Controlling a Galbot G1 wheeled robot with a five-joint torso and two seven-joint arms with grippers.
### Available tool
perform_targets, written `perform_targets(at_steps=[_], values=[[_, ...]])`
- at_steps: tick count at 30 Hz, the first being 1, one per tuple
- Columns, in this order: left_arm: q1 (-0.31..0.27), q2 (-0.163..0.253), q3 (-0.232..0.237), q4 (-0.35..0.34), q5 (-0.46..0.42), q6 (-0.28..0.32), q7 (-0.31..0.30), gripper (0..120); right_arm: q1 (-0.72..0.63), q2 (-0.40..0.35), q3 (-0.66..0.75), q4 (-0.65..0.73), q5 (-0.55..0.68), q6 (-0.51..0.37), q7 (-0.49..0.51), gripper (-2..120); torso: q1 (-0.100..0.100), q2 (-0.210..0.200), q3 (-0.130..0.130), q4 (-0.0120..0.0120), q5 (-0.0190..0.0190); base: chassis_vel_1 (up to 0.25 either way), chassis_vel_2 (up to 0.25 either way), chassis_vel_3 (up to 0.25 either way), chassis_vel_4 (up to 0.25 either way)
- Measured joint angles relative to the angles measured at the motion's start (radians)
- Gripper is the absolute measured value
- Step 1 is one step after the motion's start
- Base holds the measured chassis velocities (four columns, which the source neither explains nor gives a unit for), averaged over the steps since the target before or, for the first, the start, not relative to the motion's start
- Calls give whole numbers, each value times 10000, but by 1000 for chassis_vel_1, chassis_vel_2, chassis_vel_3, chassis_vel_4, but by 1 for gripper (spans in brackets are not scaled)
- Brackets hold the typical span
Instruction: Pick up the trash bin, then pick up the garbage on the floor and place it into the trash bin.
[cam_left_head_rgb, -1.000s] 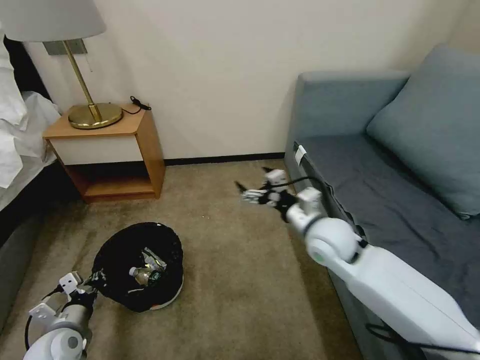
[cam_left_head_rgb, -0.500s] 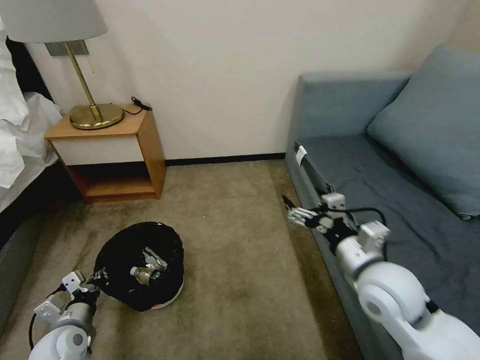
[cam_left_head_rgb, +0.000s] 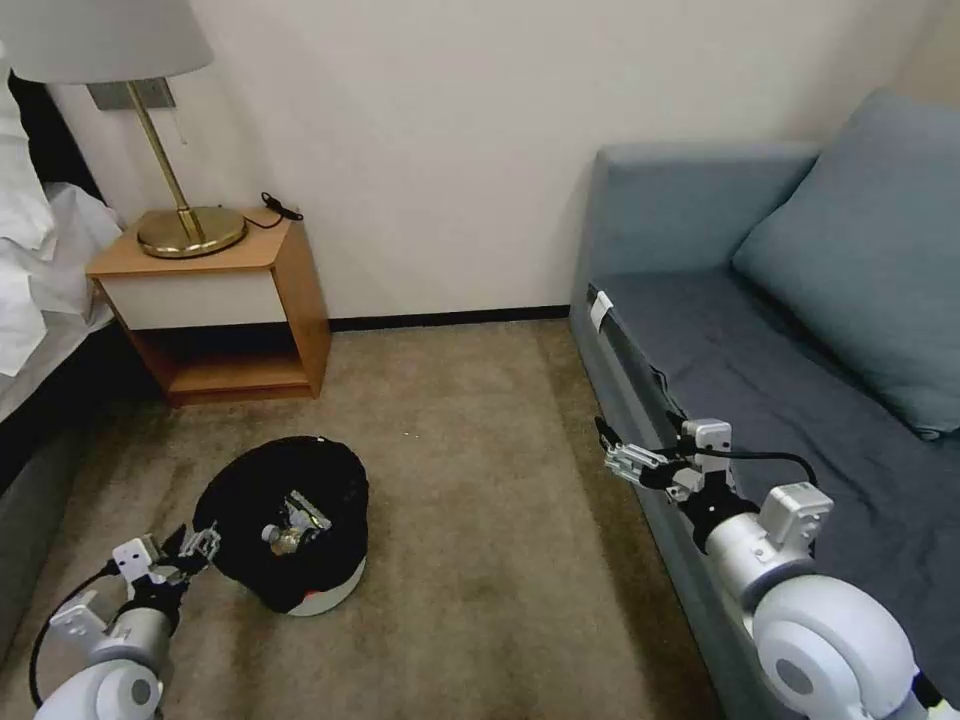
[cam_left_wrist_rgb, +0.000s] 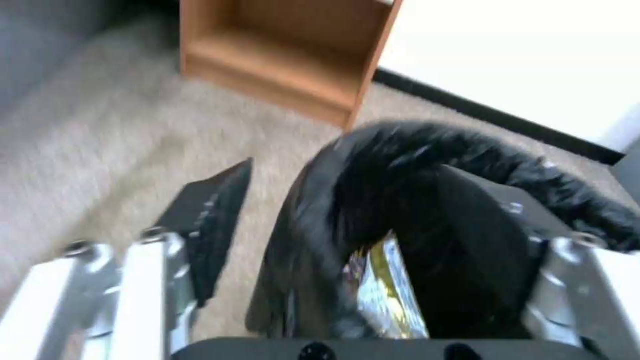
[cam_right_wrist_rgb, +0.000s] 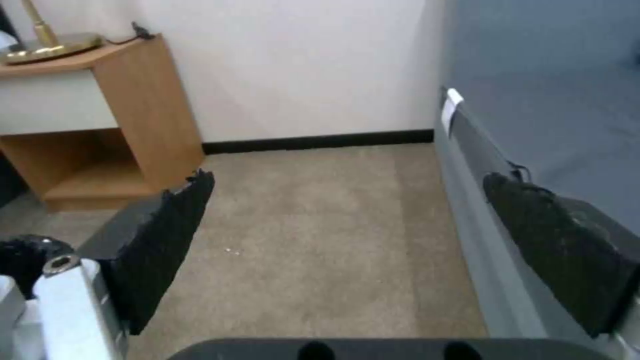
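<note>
The trash bin (cam_left_head_rgb: 290, 535), wrappers and bottle inside, was straddled at its rim by the wide-spread left gripper (cam_left_head_rgb: 190, 545); the right gripper (cam_left_head_rgb: 622, 460), wide and empty, was held beside the sofa (cam_left_head_rgb: 700, 210)

Soft even indoor light; left wrist view apparently motion-blurred.

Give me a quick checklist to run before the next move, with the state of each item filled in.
1. Left end effector open, its fingers either side of the trash bin rim: ok.
2. Right end effector open and empty, beside the sofa front: ok.
3. Bottle and snack wrapper inside the bin: ok.
4. All four garbage items in the bin: cannot tell.
5. Carpet between bin and sofa free of garbage: ok.
6. Bin upright: ok.
</note>
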Motion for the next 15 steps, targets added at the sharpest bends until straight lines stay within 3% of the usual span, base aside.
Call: perform_targets(at_steps=[5, 8, 9, 11, 15], values=[[470, 123, -138, -805, 786, -555, 372, 98, -451, 149, 341, 231, -161, -11, -51, 100, 0, 0, 0, 1, 2, 0, 0, 0, 0], [634, -85, 84, -1357, 1339, -1423, 581, 100, -692, 552, 522, 345, -684, 103, -208, 100, 0, 0, 0, 1, 4, 0, 0, 0, 0], [634, -85, 84, -1357, 1339, -1423, 581, 100, -692, 552, 522, 345, -684, 103, -208, 100, 0, 0, 0, 1, 4, 0, 0, 0, 0], [651, -389, 489, -1587, 1542, -1924, 600, 100, -889, 900, 585, 404, -1268, 259, -364, 100, 0, 0, 0, 0, 2, 0, 0, 0, 0], [702, -722, 1137, -1719, 1954, -2332, 357, 100, -1168, 1444, 623, 524, -1750, 420, -541, 100, 0, 0, 0, 0, 1, 0, 0, 0, 0]])
